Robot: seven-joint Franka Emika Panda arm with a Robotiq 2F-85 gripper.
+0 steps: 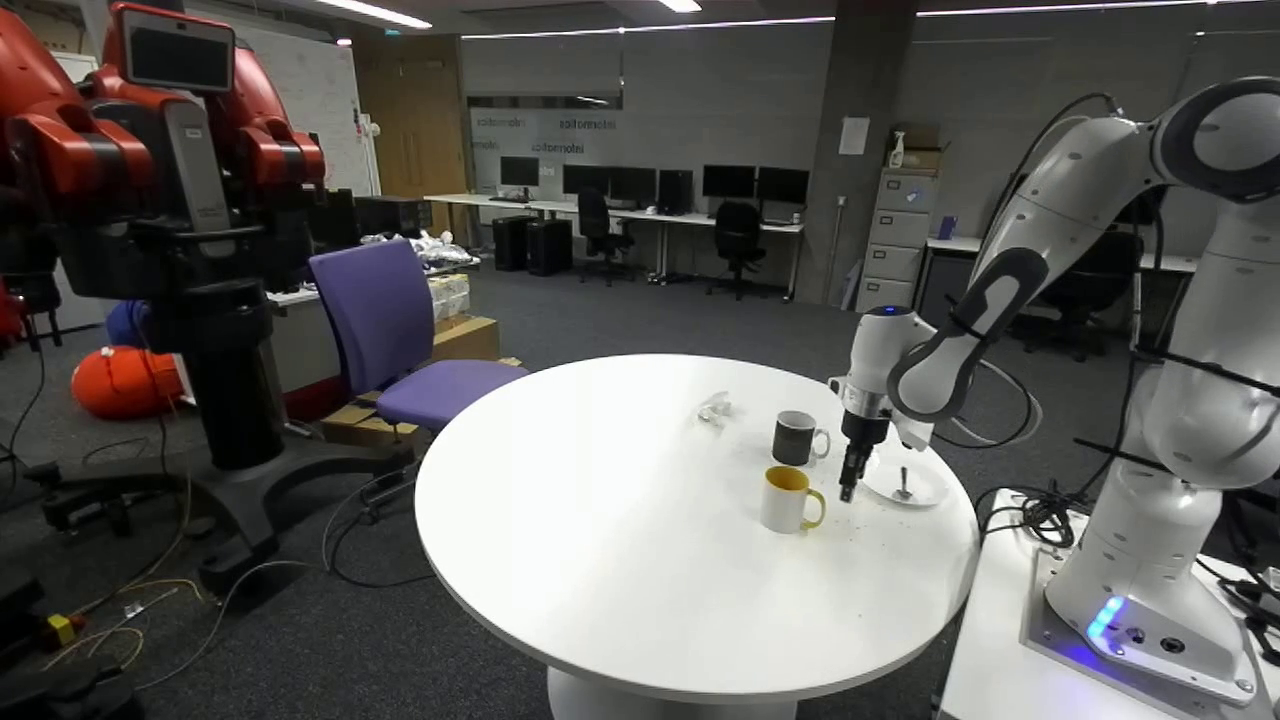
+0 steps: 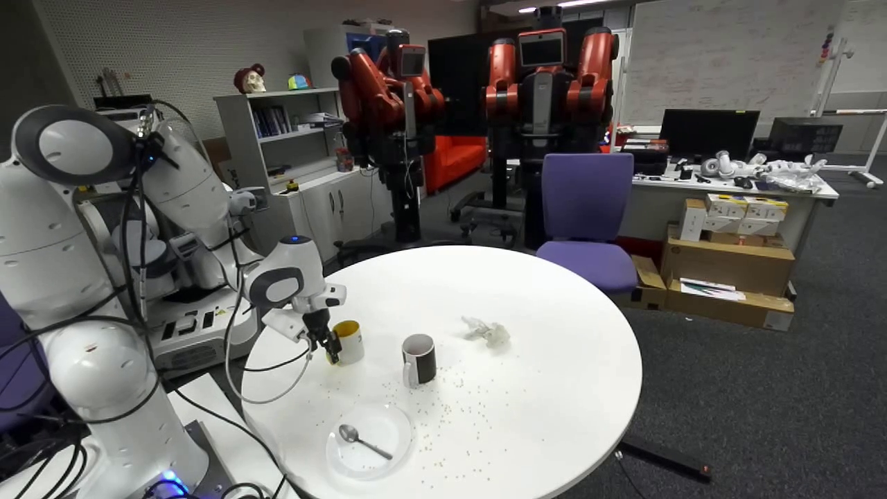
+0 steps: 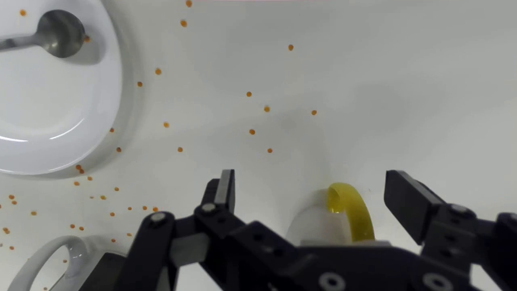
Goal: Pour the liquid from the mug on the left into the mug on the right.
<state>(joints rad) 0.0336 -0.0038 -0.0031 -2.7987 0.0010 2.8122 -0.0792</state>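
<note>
In the wrist view, at bottom: a black two-finger gripper (image 3: 309, 175), spread wide and holding nothing, with the yellow handle (image 3: 360, 218) of a white ceramic mug (image 3: 323, 228) between its fingers, clear of both. At lower left, a charcoal-and-white ceramic mug (image 3: 99, 274). Step in hand, apparently: lining up the grasp, pour not begun. Next, probably: advance to straddle the handle, close, lift level, then pour into the charcoal mug.

In an exterior view, right of center on a round white table (image 1: 600, 520): the yellow-handled mug, likely the source, upright below the charcoal one, likely the target, with the gripper just to its right. Upper left of center, mirrored lettering (image 1: 557, 148), legible as "informatics."

In an exterior view, left of center: the gripper overlapping the yellow-handled mug, contact impossible to tell; any print on the mug too small to read. Liquid not visible in either mug.
</note>
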